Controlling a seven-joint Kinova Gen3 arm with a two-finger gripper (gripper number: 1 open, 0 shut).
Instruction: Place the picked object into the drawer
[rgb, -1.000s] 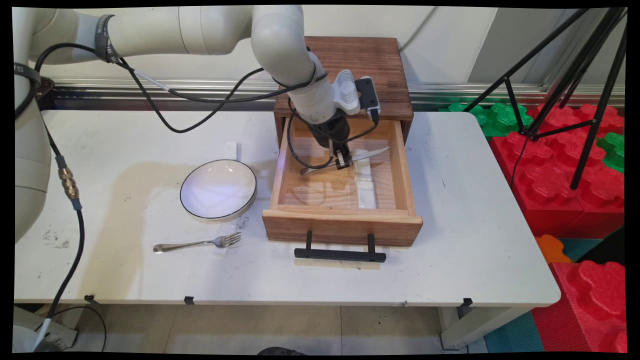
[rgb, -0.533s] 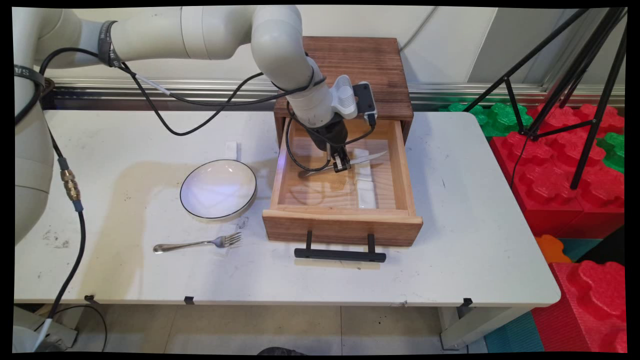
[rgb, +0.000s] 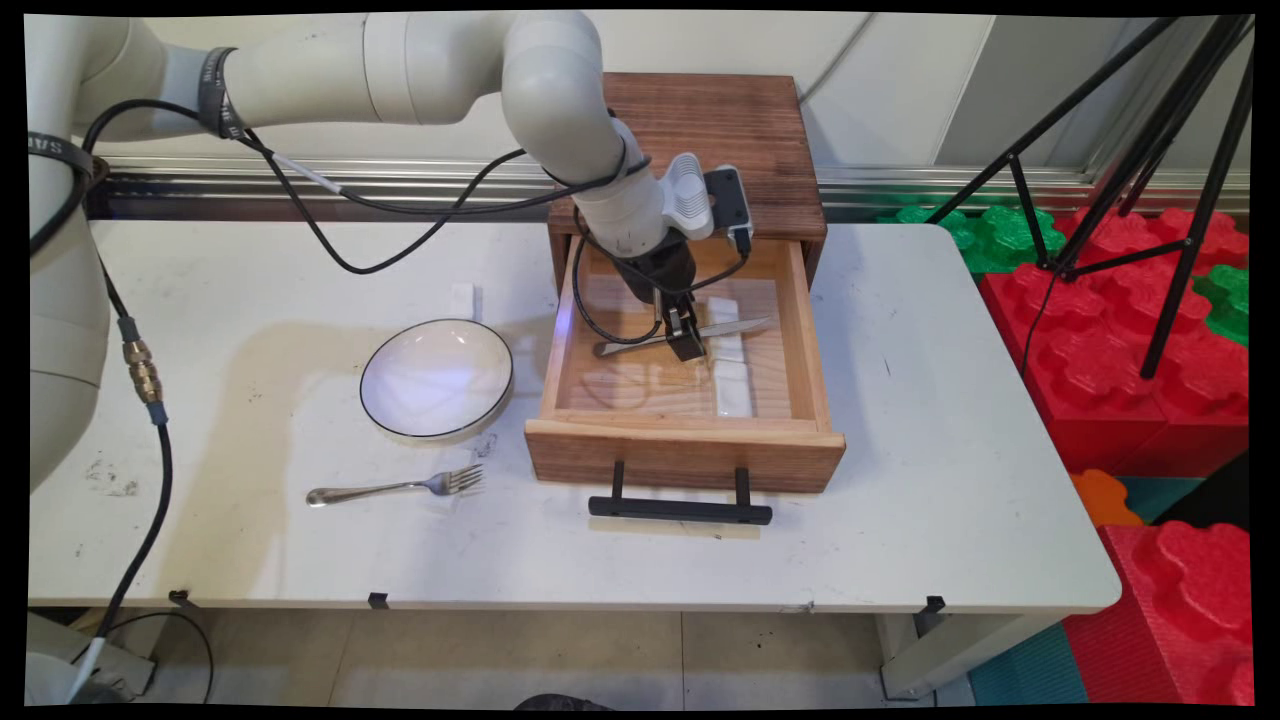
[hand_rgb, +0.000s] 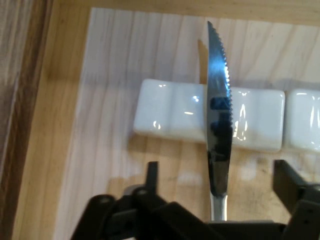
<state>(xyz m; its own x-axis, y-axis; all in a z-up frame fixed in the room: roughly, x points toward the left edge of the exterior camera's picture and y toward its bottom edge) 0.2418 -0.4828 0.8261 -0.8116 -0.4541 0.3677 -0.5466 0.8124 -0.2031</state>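
Observation:
A serrated table knife (hand_rgb: 218, 115) lies with its blade across a white ceramic rest (hand_rgb: 170, 117) on the floor of the open wooden drawer (rgb: 685, 425). My gripper (hand_rgb: 217, 175) hangs tilted over the knife's neck, open. One finger (hand_rgb: 151, 172) stands well to the left of the blade and the other to its right, neither touching it. In the main view the gripper (rgb: 685, 340) is low inside the drawer over the knife (rgb: 740, 326). A second white rest (hand_rgb: 302, 120) lies end to end with the first.
The drawer sticks out of a dark wooden cabinet (rgb: 720, 130), its black handle (rgb: 680, 508) towards the near edge. A white bowl (rgb: 437, 378) and a fork (rgb: 395, 488) lie left of it. A black tripod (rgb: 1150, 150) and red foam blocks (rgb: 1130, 340) stand at the right.
The gripper has stayed at about the same place in the drawer. The knife was let go and now lies flatter, across the white rest.

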